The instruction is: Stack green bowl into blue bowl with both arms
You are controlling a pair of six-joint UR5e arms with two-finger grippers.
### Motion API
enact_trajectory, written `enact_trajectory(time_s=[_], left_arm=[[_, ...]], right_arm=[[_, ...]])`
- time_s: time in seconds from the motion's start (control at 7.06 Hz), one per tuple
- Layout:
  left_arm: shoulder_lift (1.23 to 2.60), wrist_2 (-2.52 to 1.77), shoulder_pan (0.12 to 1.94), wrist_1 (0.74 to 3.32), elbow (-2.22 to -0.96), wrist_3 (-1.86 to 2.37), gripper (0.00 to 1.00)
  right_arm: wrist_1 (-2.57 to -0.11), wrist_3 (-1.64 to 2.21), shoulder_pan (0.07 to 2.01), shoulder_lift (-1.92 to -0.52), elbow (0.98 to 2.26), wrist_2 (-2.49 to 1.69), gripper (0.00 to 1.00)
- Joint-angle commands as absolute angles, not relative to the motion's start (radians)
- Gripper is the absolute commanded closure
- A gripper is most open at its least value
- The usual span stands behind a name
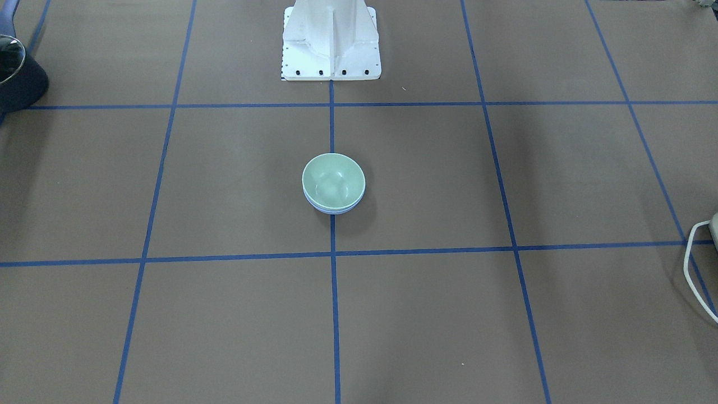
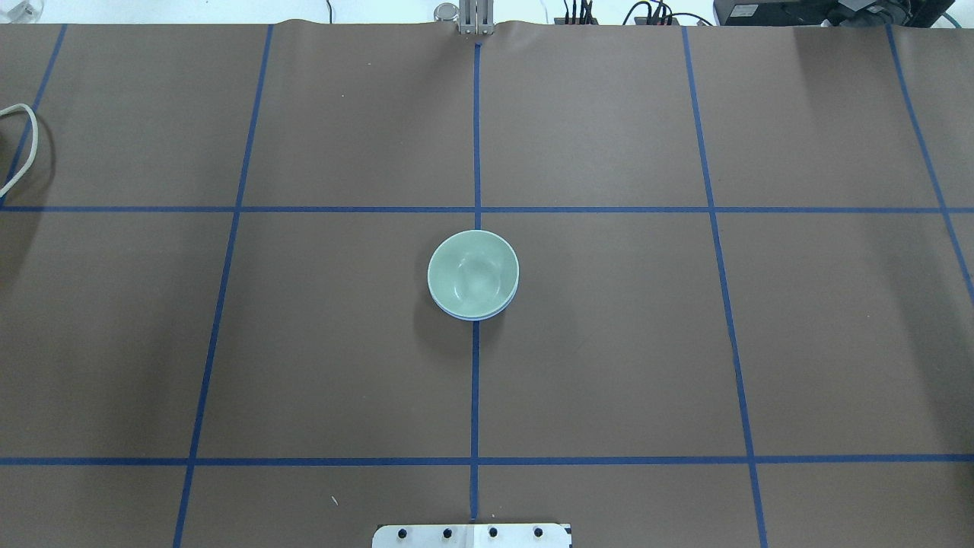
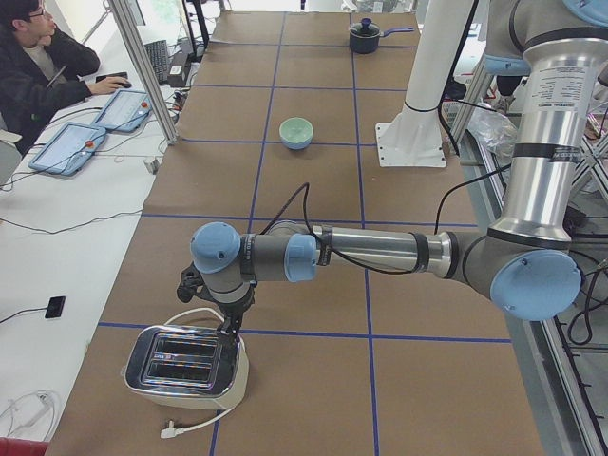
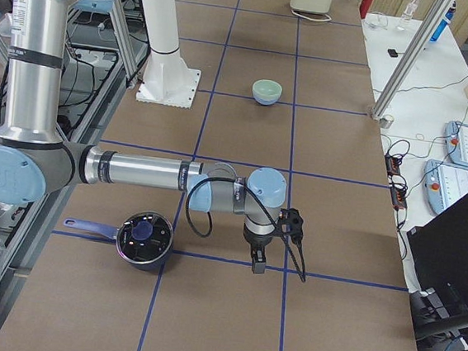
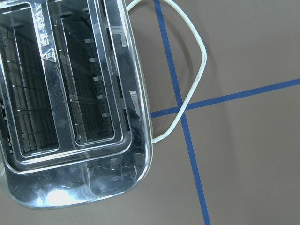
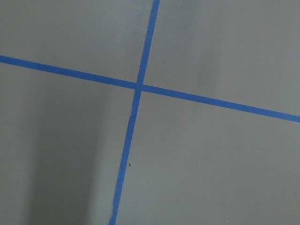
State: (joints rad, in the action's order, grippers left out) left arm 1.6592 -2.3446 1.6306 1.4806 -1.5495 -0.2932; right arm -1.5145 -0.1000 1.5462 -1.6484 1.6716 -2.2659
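The green bowl sits nested inside the blue bowl at the middle of the table, on the centre tape line. Only a thin blue rim shows under the green bowl. Both arms are far from the bowls. The left gripper hangs over the toaster at the table's left end. The right gripper hangs over a tape line near the pot at the right end. Both show only in the side views, and both are open. Nothing shows in either wrist view's grip.
A chrome toaster with a white cord stands at the left end. A dark pot with a blue handle stands at the right end. The white base plate is behind the bowls. An operator sits across the table.
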Motion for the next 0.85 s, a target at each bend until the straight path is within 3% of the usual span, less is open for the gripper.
enact_trajectory(time_s=[0.0,0.71], left_arm=[[1.626,-2.344,1.631,1.480,-1.595,-0.293,0.01],[1.611,-2.344,1.631,1.480,-1.595,-0.291,0.01]], right_arm=[[-1.514,-0.083,1.546,-1.651,1.690,-2.336,0.00],[-1.513,-0.083,1.546,-1.651,1.692,-2.335,0.00]])
